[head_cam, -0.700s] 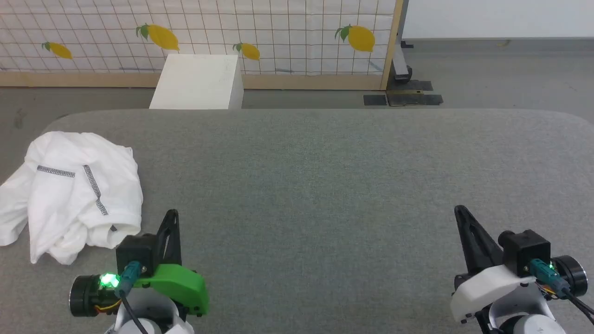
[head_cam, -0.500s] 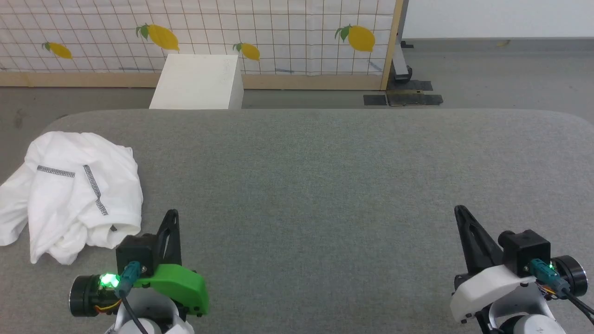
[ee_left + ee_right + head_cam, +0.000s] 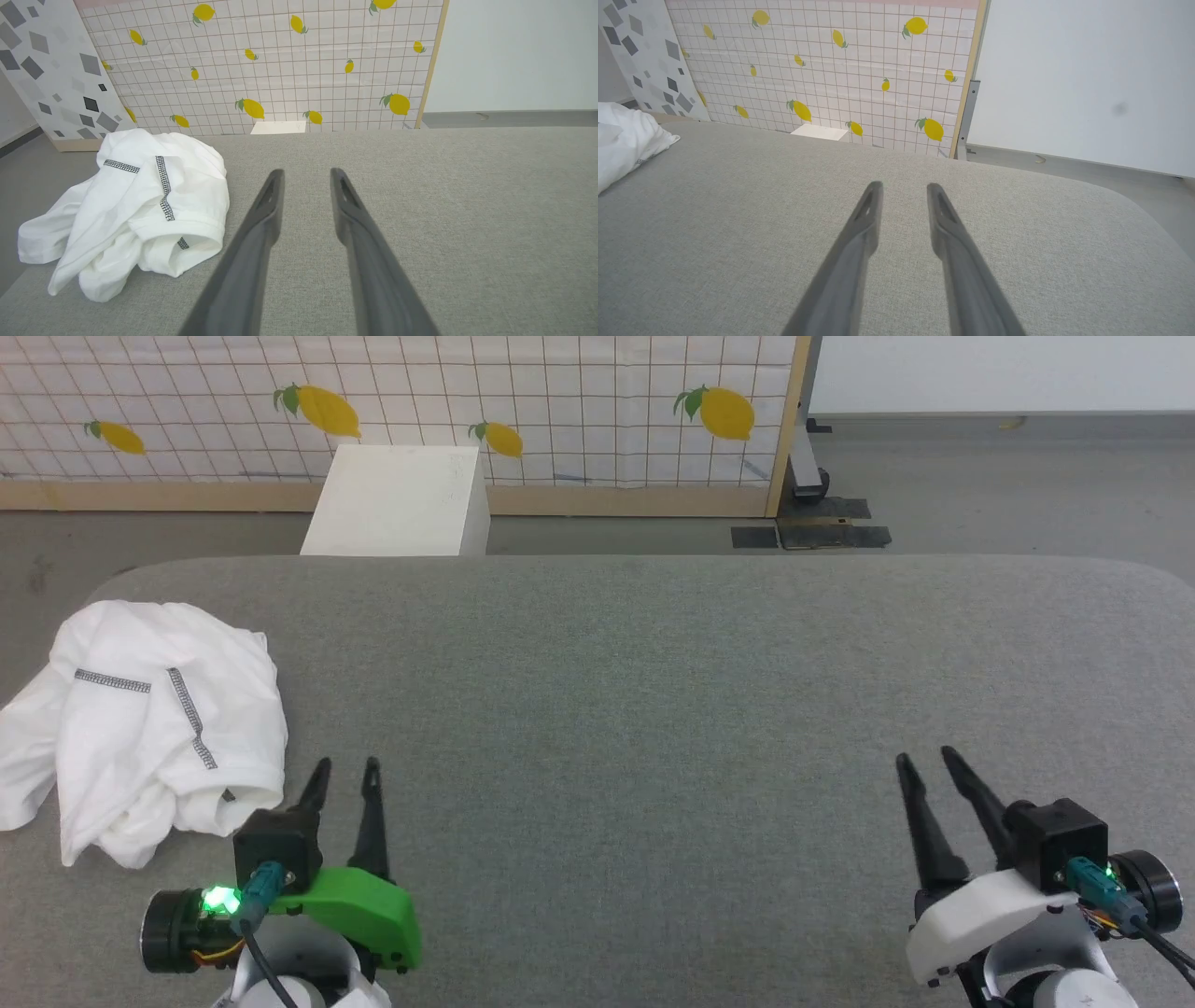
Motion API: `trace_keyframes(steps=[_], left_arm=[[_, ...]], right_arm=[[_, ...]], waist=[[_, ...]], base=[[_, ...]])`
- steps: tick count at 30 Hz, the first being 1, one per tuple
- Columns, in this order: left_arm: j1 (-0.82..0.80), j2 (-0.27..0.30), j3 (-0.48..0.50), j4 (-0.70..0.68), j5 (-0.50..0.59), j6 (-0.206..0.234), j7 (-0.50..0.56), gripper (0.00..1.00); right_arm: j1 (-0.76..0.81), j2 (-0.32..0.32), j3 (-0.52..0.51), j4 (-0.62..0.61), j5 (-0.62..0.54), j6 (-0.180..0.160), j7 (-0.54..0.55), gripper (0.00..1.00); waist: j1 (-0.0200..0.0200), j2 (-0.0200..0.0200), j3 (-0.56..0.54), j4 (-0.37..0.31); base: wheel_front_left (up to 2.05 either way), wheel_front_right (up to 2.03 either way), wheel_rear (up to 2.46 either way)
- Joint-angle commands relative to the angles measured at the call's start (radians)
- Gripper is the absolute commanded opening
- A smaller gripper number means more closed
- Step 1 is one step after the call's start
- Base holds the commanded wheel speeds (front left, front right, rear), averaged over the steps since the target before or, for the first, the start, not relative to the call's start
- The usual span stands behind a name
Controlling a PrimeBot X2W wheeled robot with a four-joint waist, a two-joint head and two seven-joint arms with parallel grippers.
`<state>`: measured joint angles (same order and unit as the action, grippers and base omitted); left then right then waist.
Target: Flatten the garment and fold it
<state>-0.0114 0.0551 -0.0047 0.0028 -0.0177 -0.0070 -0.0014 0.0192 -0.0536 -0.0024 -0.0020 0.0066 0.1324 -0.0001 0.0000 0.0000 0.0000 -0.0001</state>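
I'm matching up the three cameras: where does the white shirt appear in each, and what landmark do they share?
Head view: the garment lies crumpled at the left, mid-height.
Left wrist view: garment at left, mid-height to low.
Right wrist view: part of it at the left edge.
Shared landmark: the white box beyond the table's far edge.

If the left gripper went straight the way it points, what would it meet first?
Nothing on the table, it seems: the left gripper, jaws open, points past the garment, which lies to its left. Beyond the far edge, perhaps the white box; depth is unclear.
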Motion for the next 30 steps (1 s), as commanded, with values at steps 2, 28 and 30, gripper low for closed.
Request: trace_keyframes(steps=[2, 28, 30], left_arm=[[-0.001, 0.0, -0.002, 0.002, -0.002, 0.001, -0.002, 1.0], [-0.017, 0.01, -0.036, 0.054, -0.042, 0.035, -0.051, 1.0], [-0.018, 0.011, -0.039, 0.057, -0.046, 0.038, -0.054, 1.0]], right_arm=[[-0.001, 0.0, 0.0, 0.001, 0.001, 0.0, -0.001, 1.0], [-0.017, 0.001, 0.011, 0.036, 0.022, 0.0, -0.043, 1.0], [-0.019, 0.001, 0.012, 0.039, 0.023, 0.0, -0.047, 1.0]], waist=[[0.0, 0.0, 0.0, 0.0], [0.0, 0.0, -0.01, 0.095], [0.0, 0.0, -0.01, 0.107]], base=[[0.0, 0.0, 0.0], [0.0, 0.0, 0.0], [0.0, 0.0, 0.0]])
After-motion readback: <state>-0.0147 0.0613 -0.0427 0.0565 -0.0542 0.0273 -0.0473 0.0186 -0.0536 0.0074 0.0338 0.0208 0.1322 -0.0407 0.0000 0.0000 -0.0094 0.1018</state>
